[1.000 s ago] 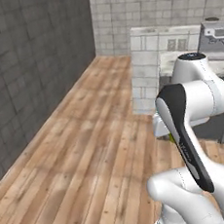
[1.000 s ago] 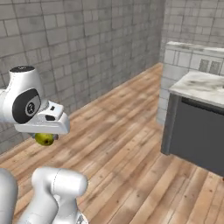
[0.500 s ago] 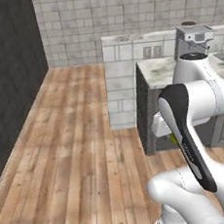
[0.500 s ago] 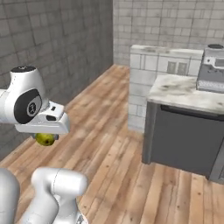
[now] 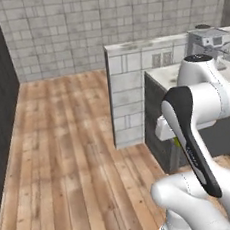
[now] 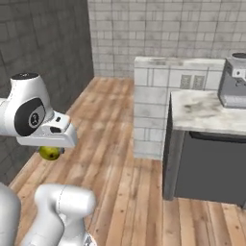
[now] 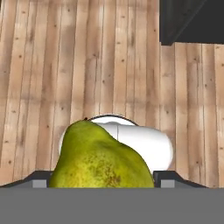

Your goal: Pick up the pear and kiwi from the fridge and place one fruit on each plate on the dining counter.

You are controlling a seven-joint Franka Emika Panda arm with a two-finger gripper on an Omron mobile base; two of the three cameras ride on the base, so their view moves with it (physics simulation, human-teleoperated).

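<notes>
My gripper is shut on the pear, a yellow-green speckled fruit that bulges up between the finger tips in the hand view. From the right base view the pear hangs under the white hand, above the wooden floor. A sliver of the pear peeks out beside the arm in the left base view. The kiwi, the fridge and the plates are out of view.
A marbled counter on a dark grey base stands ahead to the right, with a grey coffee machine on it. A tiled half wall adjoins it. Wooden floor stretches left toward a dark wall.
The whole scene has swung across both base views, so the base has turned; the counter and half wall now sit nearer the middle. The pear stays held the same way.
</notes>
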